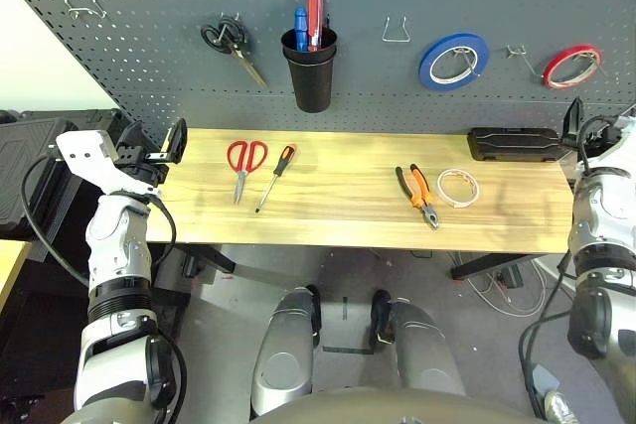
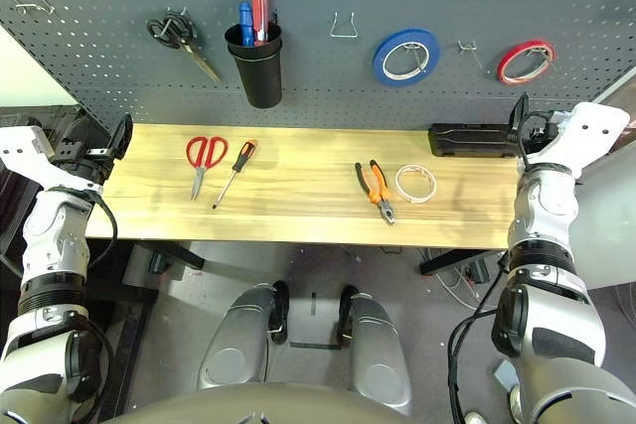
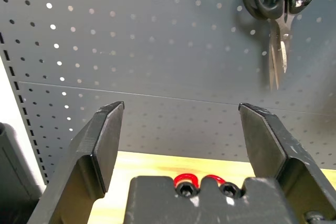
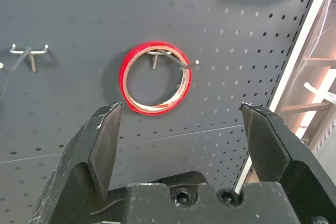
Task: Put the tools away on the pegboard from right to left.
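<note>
On the wooden table (image 1: 348, 225) lie four tools: red-handled scissors (image 1: 243, 163) and an orange-and-black screwdriver (image 1: 275, 175) at the left, orange-and-black pliers (image 1: 418, 194) and a cream-white tape roll (image 1: 458, 187) at the right. The dark grey pegboard (image 1: 149, 47) stands behind the table. My left gripper (image 1: 171, 143) hovers open at the table's left end, empty. My right gripper (image 2: 519, 121) is open and empty at the right end, facing the pegboard.
On the pegboard hang black-handled scissors (image 1: 233, 44), a black cup (image 1: 311, 69) holding pens, an empty wire hook (image 1: 397, 31), a blue tape roll (image 1: 452, 60), another hook (image 1: 517, 52) and a red tape roll (image 1: 571, 66). A black box (image 1: 515, 143) lies at the table's back right.
</note>
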You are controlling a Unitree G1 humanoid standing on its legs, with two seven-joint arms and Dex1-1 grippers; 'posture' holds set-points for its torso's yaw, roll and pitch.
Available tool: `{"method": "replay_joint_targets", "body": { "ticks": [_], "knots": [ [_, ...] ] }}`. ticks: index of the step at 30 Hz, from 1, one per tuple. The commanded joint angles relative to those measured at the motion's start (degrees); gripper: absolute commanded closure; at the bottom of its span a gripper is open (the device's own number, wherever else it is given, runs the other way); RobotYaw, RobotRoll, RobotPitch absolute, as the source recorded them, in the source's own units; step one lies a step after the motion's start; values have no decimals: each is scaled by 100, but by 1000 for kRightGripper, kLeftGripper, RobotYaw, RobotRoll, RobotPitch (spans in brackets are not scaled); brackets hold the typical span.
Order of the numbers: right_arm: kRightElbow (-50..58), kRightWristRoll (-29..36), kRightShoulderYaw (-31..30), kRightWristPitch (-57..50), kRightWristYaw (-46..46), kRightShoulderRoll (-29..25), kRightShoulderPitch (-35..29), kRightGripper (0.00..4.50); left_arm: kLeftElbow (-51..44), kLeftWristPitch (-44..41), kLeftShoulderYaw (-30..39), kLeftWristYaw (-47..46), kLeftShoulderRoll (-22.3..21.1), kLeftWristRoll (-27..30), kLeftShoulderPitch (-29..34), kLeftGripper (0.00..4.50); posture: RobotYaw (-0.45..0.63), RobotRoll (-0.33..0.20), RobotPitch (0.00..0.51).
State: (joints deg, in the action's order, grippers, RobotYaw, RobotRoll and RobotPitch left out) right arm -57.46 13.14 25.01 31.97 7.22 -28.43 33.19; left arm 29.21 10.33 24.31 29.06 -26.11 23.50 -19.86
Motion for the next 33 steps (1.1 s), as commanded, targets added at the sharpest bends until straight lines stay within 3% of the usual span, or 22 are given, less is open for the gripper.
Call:
{"method": "replay_joint_targets", "body": {
  "ticks": [1, 11, 20, 25, 33],
  "knots": [
    [-115, -6, -20, 51, 40, 9, -4, 0, -110, 13, 13, -25, -23, -34, 82, 34, 208, 0, 187],
    [34, -112, -108, -151, 187, -170, -212, 0, -427, -156, -178, 56, 74, 0, 148, 34, 200, 0, 215],
    [0, -339, -494, -949, 894, -648, -208, 0, -2024, -912, -928, 600, 238, 73, 1074, 34, 200, 0, 226],
    [-130, -461, -687, -1557, 1236, -930, -190, 0, -2682, -1206, -1385, 898, 123, -60, 1424, 34, 215, 0, 232],
    [-488, -861, -1223, -2138, 2044, -1275, 230, 0, -3074, -1462, -2110, 1405, -143, -338, 1428, 34, 233, 0, 242]
  ]
}}
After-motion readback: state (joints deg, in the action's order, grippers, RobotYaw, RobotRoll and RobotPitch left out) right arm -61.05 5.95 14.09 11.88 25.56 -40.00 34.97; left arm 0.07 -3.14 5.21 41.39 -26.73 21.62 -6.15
